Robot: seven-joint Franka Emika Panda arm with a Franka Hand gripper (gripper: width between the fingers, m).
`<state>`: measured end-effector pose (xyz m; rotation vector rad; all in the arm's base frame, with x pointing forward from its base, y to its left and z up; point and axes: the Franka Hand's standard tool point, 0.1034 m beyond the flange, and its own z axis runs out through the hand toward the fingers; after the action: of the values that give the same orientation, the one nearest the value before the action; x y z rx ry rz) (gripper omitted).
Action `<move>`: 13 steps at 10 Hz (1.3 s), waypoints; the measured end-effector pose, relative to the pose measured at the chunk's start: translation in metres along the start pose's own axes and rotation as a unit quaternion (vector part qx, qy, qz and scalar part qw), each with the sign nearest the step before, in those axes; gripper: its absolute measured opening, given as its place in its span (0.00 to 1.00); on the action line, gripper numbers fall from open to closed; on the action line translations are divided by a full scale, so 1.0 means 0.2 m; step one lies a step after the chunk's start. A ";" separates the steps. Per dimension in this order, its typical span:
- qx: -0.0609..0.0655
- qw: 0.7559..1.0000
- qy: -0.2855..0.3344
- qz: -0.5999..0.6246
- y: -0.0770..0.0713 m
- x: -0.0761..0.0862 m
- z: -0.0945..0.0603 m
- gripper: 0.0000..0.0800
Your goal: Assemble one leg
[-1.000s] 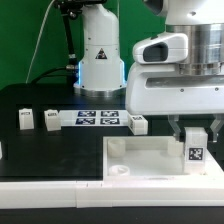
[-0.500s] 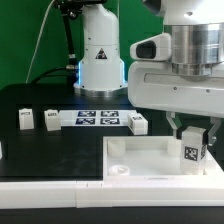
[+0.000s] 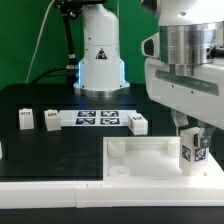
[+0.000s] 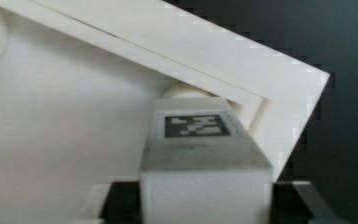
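My gripper (image 3: 195,142) is shut on a white leg (image 3: 194,150) with a black-and-white tag on its face. It holds the leg upright over the near right corner of the large white square panel (image 3: 140,155). In the wrist view the leg (image 4: 201,150) sits between my dark fingers (image 4: 126,202), its tagged end pointing at the panel's corner (image 4: 247,80). I cannot tell whether the leg touches the panel. Three more white legs stand on the black table: two at the exterior view's left (image 3: 25,119) (image 3: 50,121) and one by the marker board (image 3: 138,124).
The marker board (image 3: 98,119) lies on the table behind the panel. The robot's white base (image 3: 98,55) stands at the back. The panel has a round socket (image 3: 119,170) at its near left corner. A white object edge shows at the far left (image 3: 2,150).
My gripper has rotated, carrying the leg with it; the leg's tag now faces slightly differently over the panel's corner.
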<state>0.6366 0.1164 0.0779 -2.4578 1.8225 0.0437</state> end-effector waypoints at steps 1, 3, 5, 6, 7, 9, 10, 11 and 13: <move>0.001 0.998 -0.001 0.068 0.00 0.00 0.00 0.36; 0.001 0.999 0.000 0.048 0.00 0.00 0.00 0.36; 0.001 0.999 -0.001 0.034 0.00 -0.01 0.00 0.59; 0.000 1.000 -0.001 0.022 0.00 -0.02 0.00 0.76; 0.000 1.000 0.000 -0.031 0.00 -0.02 0.00 0.76; 0.000 0.990 -0.001 -0.139 0.00 -0.03 0.00 0.81; 0.000 0.981 -0.001 -0.194 0.00 -0.03 0.00 0.81; 0.000 0.971 -0.001 -0.240 0.00 -0.03 0.00 0.81; -0.003 0.933 0.003 -0.359 0.00 -0.03 0.00 0.81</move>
<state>0.6355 0.1221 0.0777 -2.9523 0.8201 -0.0073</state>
